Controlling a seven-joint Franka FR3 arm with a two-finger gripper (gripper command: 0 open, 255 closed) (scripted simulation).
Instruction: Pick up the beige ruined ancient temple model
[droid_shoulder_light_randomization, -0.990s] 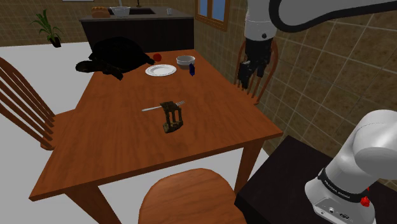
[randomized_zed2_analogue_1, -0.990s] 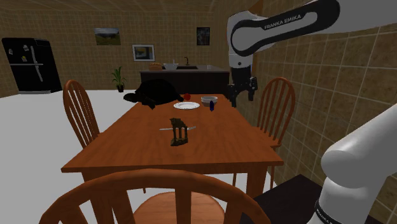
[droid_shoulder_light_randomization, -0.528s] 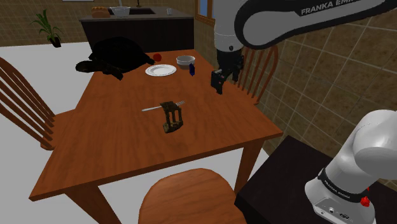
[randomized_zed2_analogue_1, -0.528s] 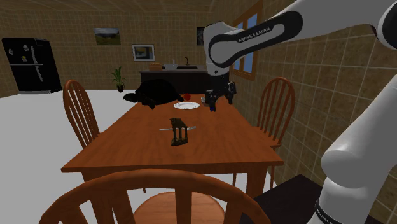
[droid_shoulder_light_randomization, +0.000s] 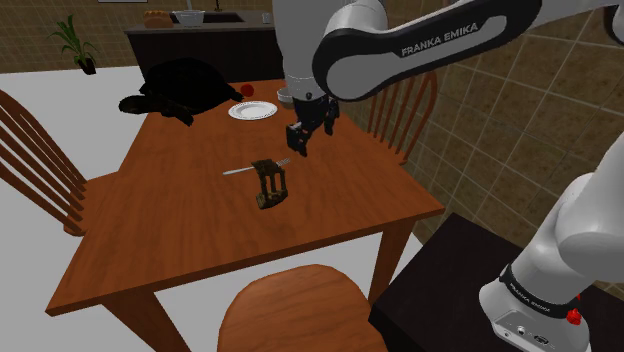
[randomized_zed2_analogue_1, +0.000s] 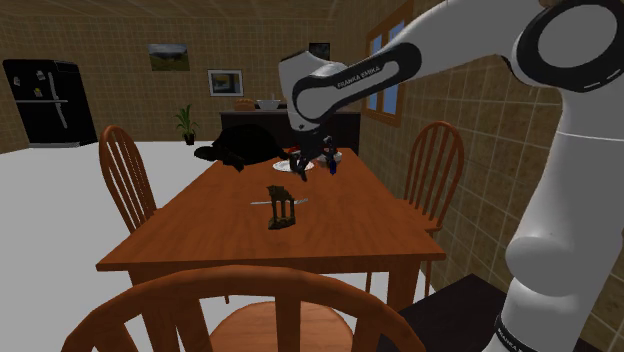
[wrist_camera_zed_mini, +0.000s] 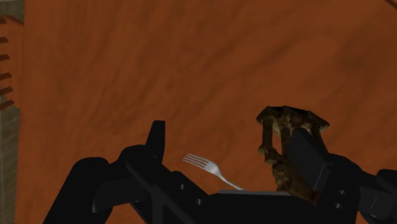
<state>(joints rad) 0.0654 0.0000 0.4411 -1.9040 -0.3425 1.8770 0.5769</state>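
Pincer (droid_shoulder_light_randomization: 300, 140) swung in over table (droid_shoulder_light_randomization: 200, 230); wide, empty; temple model (droid_shoulder_light_randomization: 271, 186) now below, near one finger; needs centring before descent.

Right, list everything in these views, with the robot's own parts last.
table: one, reddish-brown wood, middle of the room
temple model: one, dark brown, upright mid-table
fork: one, silver, flat on the table beside the model
plate: one, white, table's far end
black shape: one, black, far end next to the plate
chairs: three, brown wood, around the table
potted plant: one, green, far back
counter: one, dark, beyond the table
fridge: one, black, second exterior view's left
arm: one, white, over the table
gripper: one, black, open, above the table close to the model
stand: one, black, shoulder view's lower right
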